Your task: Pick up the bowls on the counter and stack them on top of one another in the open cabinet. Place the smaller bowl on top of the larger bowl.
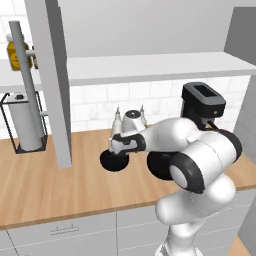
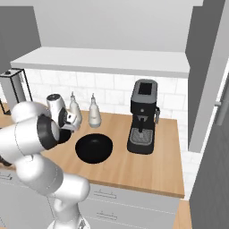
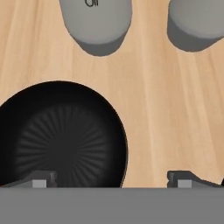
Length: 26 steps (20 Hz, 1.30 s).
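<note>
The counter [image 2: 147, 167], light wood-grain, carried the larger bowl [image 2: 93, 148], the smaller bowl [image 1: 114, 161], two white bottles [image 2: 94, 113] near the tiled wall, a black coffee machine [image 2: 143, 117] and a wire-framed paper-towel holder [image 1: 23, 122] at its left end.

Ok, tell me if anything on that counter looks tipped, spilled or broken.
Nothing stands out. The smaller bowl and the larger bowl both sit upright on the counter, the two white bottles stand straight by the wall, and the coffee machine is upright. The tool hangs open over the smaller bowl's rim.
</note>
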{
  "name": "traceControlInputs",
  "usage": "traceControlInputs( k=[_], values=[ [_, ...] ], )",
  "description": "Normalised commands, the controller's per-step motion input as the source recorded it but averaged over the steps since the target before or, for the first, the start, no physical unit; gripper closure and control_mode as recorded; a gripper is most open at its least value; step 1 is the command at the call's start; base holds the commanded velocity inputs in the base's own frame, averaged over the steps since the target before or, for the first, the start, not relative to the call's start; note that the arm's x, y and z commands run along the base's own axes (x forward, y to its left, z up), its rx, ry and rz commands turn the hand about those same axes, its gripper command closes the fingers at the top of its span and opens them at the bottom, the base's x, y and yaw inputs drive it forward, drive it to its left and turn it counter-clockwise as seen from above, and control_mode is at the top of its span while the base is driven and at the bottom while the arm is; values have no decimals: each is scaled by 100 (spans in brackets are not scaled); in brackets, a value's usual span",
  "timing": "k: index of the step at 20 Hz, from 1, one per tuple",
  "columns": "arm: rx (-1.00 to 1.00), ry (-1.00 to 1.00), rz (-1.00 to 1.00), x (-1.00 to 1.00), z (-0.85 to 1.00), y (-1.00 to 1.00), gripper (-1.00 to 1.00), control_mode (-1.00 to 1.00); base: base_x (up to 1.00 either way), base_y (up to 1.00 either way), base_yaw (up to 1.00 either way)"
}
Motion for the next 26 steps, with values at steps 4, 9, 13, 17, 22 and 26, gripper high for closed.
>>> traceControlInputs(
  k=[4,9,13,17,22,26],
  values=[
    [0,0,0,4,-37,0,-100,-100,0,0,0],
    [0,-3,0,8,-25,0,-100,-100,0,0,0],
    [0,-1,0,18,-19,0,-100,-100,0,0,0],
    [0,0,0,20,-27,0,-100,-100,0,0,0],
    [0,0,0,15,-25,0,-100,-100,0,0,0],
    [0,0,0,7,-19,3,-100,-100,0,0,0]
  ],
)
